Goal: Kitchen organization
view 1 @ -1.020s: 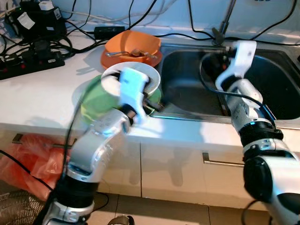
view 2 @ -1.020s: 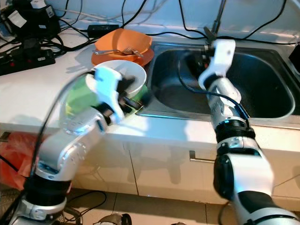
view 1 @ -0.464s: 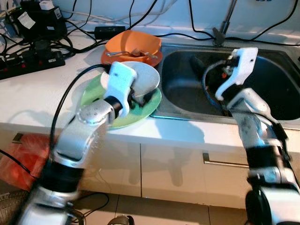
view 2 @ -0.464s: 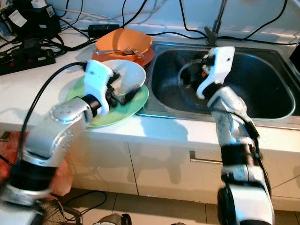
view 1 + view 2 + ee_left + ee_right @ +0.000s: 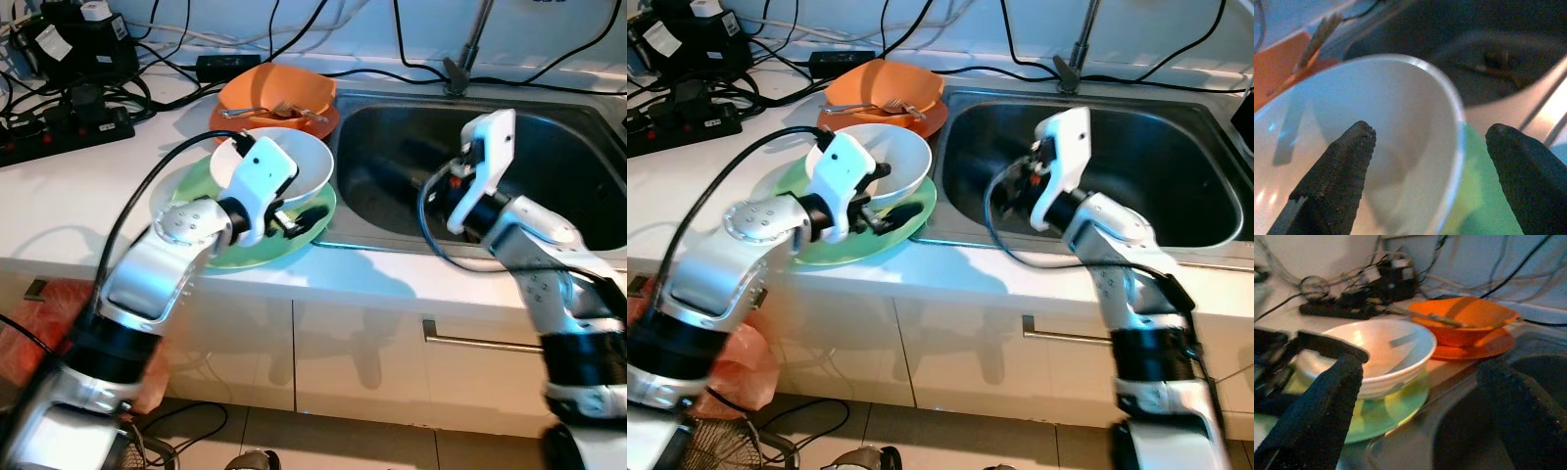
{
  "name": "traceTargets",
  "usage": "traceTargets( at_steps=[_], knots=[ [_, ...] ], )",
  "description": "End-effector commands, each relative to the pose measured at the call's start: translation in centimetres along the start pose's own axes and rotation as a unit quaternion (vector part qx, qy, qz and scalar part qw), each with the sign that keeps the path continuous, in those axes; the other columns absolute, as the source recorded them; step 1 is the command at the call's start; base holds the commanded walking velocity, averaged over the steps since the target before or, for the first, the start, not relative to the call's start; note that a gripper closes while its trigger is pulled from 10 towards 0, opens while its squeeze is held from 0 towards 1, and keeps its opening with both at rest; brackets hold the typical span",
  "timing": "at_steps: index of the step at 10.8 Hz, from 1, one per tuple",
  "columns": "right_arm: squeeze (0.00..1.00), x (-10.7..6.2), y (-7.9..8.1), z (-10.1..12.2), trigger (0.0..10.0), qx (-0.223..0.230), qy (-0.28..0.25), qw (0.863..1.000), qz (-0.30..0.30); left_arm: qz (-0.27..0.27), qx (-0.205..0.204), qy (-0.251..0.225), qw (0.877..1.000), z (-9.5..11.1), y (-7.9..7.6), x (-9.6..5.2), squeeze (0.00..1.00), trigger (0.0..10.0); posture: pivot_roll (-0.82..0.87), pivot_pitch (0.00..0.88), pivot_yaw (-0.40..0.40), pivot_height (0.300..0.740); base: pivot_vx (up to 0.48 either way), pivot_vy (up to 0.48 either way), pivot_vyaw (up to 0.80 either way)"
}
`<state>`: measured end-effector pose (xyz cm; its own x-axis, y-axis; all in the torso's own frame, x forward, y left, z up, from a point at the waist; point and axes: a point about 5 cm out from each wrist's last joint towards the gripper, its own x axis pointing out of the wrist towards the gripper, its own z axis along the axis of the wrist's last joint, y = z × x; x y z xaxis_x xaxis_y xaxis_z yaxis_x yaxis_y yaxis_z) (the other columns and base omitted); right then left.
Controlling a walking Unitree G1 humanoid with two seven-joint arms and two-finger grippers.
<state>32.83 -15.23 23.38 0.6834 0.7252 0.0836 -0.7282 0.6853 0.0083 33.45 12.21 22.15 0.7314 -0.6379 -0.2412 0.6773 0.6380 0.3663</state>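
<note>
step: stacking dishes beside the sink [image 5: 588,176]
bowl [image 5: 284,171]: sits on green plate [image 5: 240,253] on the surface
left tool [image 5: 1449,161]: wide open astride bowl rim
right tool [image 5: 1420,396]: open, empty, over sink
next: probably close on rim

One white bowl [image 5: 282,168], one green plate [image 5: 257,248], one orange bowl [image 5: 274,93], perhaps two utensils [image 5: 266,112]

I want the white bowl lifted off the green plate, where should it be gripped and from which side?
Grip the white bowl by its thin upright rim at the front, one finger inside, one outside. The left end effector is open astride that rim. The green plate stays below.
</note>
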Motion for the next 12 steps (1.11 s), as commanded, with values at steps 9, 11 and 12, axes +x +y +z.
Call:
traceTargets(
  at_steps=[9,11,12],
  knots=[
    [0.0,-1.6,1.2,-0.2,10.0,-0.002,0.058,0.997,0.048,-0.028,0.097,0.052,0.994,-1.8,1.8,-0.8,0.0,0.0,0.0,0.075,0.018,0.74,0.0,0.0,0.0],
    [0.0,-1.6,1.2,-0.3,10.0,0.0,0.06,0.997,0.049,-0.03,0.114,0.056,0.991,-2.1,1.8,-0.8,0.0,0.0,0.0,0.071,0.014,0.74,0.0,0.0,0.0],
    [0.0,-1.6,1.2,-0.4,10.0,0.0,0.061,0.997,0.049,-0.031,0.13,0.063,0.989,-2.4,1.7,-0.9,0.0,0.0,0.0,0.069,0.013,0.74,0.0,0.0,0.0]
  ],
)
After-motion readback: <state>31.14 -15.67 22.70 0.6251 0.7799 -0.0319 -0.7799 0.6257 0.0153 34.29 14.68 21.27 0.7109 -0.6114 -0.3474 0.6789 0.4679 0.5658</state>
